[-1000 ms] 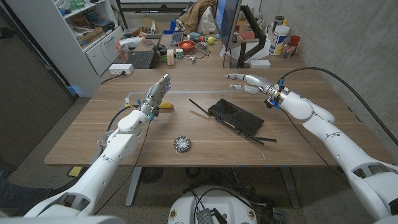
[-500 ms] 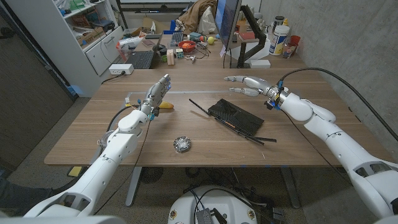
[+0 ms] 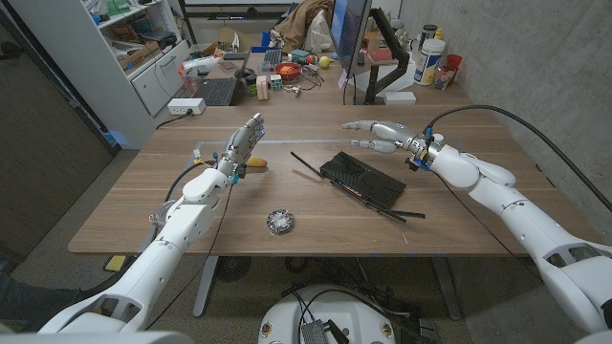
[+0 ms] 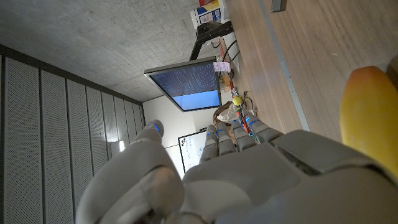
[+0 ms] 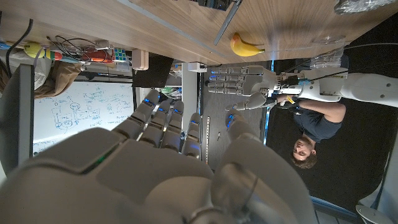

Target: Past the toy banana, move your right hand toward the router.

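Lower right hand (image 3: 382, 132), fingers spread and empty, toward flat black router (image 3: 361, 179) lying mid-table just below it; avoid thin antennas. Leave left hand (image 3: 243, 143), fingers straight and empty, beside yellow toy banana (image 3: 255, 163)

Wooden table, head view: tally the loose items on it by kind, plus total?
Toy banana: 1
Router: 1
Crumpled foil ball: 1
Clear plastic container: 1
Total: 4 on the wooden table. Neither robot hand, left or right, holds anything.
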`<state>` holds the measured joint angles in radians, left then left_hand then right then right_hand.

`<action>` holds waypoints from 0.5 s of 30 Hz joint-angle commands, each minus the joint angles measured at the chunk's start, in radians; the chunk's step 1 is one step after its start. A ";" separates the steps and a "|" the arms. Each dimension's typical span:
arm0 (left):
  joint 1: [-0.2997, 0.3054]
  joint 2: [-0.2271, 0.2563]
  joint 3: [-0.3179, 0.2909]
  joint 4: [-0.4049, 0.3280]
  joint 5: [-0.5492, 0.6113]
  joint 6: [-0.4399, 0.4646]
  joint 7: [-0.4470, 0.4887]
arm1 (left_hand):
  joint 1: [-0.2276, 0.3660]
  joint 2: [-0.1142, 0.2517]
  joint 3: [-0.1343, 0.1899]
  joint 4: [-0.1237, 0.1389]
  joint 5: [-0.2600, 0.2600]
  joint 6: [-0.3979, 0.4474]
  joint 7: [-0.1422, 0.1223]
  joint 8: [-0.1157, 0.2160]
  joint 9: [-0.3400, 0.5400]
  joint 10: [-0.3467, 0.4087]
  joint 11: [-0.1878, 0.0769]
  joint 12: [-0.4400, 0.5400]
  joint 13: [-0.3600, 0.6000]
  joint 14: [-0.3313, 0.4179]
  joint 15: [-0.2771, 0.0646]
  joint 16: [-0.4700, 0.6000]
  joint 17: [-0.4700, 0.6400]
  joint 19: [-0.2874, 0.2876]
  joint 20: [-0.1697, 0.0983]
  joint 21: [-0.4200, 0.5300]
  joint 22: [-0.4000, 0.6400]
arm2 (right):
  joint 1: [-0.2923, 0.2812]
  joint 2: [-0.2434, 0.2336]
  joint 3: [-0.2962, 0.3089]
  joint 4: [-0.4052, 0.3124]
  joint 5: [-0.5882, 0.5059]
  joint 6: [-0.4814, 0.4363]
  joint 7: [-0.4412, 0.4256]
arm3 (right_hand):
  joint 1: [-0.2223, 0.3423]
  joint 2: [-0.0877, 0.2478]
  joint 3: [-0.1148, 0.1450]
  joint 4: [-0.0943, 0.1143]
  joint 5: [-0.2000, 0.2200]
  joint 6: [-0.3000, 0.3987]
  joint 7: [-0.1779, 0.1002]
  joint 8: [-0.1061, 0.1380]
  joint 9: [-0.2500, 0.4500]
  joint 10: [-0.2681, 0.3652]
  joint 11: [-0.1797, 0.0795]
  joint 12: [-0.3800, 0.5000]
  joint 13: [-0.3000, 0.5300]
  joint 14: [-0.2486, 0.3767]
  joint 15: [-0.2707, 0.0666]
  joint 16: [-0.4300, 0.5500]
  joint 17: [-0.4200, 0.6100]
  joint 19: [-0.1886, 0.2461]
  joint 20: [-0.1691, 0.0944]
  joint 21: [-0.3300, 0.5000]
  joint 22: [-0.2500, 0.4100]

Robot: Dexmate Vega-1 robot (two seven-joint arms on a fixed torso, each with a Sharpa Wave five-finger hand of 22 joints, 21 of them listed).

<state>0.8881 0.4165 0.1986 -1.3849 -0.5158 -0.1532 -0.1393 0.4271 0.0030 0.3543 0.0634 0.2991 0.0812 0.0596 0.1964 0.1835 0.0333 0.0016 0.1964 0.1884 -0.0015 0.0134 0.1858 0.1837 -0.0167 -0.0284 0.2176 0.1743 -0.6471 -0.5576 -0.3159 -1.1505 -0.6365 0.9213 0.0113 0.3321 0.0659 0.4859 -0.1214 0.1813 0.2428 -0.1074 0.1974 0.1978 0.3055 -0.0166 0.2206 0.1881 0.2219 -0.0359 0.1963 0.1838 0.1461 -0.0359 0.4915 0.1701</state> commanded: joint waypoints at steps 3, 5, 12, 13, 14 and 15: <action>0.005 -0.002 -0.004 -0.008 -0.001 -0.007 0.001 | 0.002 0.009 -0.004 -0.001 -0.007 0.012 -0.003 0.004 0.004 0.005 -0.003 0.006 0.004 -0.006 0.003 0.003 0.002 0.000 0.001 -0.006 0.006 | 0.018 -0.030 -0.039 0.004 -0.134 0.004 -0.116 | -0.006 0.000 0.002 -0.004 0.006 0.006 -0.008 0.002 0.002 0.005 -0.012 0.005 0.003 0.010 -0.034 0.002 0.002 0.007 -0.034 -0.003 0.001; 0.008 -0.002 -0.004 -0.011 -0.002 -0.006 0.002 | 0.002 0.009 -0.005 -0.001 -0.007 0.012 -0.003 0.004 0.004 0.005 -0.002 0.006 0.004 -0.005 0.003 0.003 0.002 0.000 0.000 -0.006 0.006 | 0.021 -0.035 -0.045 0.004 -0.140 0.002 -0.124 | -0.006 0.000 0.002 -0.004 0.006 0.006 -0.008 0.002 0.002 0.006 -0.011 0.006 0.003 0.011 -0.036 0.002 0.002 0.009 -0.035 -0.004 0.001; 0.011 0.000 -0.004 -0.014 0.000 -0.006 0.004 | 0.002 0.009 -0.005 -0.001 -0.008 0.012 -0.003 0.004 0.004 0.005 -0.003 0.006 0.004 -0.005 0.003 0.003 0.002 0.000 0.000 -0.007 0.006 | 0.025 -0.053 -0.067 -0.009 -0.173 -0.012 -0.148 | -0.007 -0.001 0.002 -0.004 0.007 0.007 -0.009 0.003 0.002 0.005 -0.014 0.005 0.003 0.012 -0.036 0.002 0.002 0.010 -0.035 -0.007 0.001; 0.012 -0.001 -0.004 -0.014 -0.001 -0.006 0.004 | 0.002 0.009 -0.006 -0.001 -0.008 0.013 -0.003 0.004 0.004 0.006 -0.003 0.006 0.004 -0.007 0.002 0.003 0.002 0.000 0.000 -0.007 0.006 | 0.025 -0.055 -0.069 -0.010 -0.175 -0.014 -0.151 | -0.007 -0.001 0.002 -0.004 0.008 0.006 -0.009 0.003 0.002 0.005 -0.010 0.005 0.003 0.012 -0.036 0.001 0.002 0.010 -0.036 -0.008 0.001; 0.012 0.000 -0.004 -0.014 -0.001 -0.006 0.003 | 0.002 0.010 -0.006 -0.001 -0.008 0.014 -0.003 0.004 0.004 0.005 0.000 0.006 0.004 -0.007 0.002 0.003 0.002 0.000 0.000 -0.007 0.006 | 0.025 -0.057 -0.072 -0.011 -0.181 -0.016 -0.159 | -0.007 -0.001 0.002 -0.004 0.008 0.008 -0.010 0.004 0.002 0.005 -0.009 0.005 0.003 0.012 -0.036 0.001 0.002 0.011 -0.035 -0.008 0.001; 0.012 0.000 -0.003 -0.014 0.000 -0.007 0.004 | 0.002 0.010 -0.006 -0.001 -0.008 0.015 -0.003 0.005 0.004 0.005 0.000 0.006 0.004 -0.007 0.002 0.003 0.002 0.000 0.000 -0.007 0.006 | 0.025 -0.059 -0.074 -0.013 -0.188 -0.018 -0.167 | -0.008 -0.001 0.002 -0.004 0.008 0.008 -0.011 0.003 0.002 0.004 -0.010 0.005 0.003 0.011 -0.037 0.001 0.002 0.010 -0.036 -0.009 0.001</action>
<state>0.8941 0.4154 0.1958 -1.3924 -0.5167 -0.1580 -0.1383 0.4270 0.0030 0.3513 0.0604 0.2920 0.0879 0.0554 0.1964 0.1835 0.0332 0.0017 0.1964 0.1884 -0.0015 0.0134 0.1858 0.1837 -0.0168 -0.0284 0.2107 0.1795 -0.6287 -0.5937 -0.3611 -1.1512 -0.7585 0.9229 -0.0905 0.3321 0.0660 0.4859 -0.1214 0.1851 0.2466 -0.1110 0.1974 0.1978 0.3052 -0.0236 0.2206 0.1881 0.2272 -0.0413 0.1963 0.1837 0.1494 -0.0393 0.4877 0.1700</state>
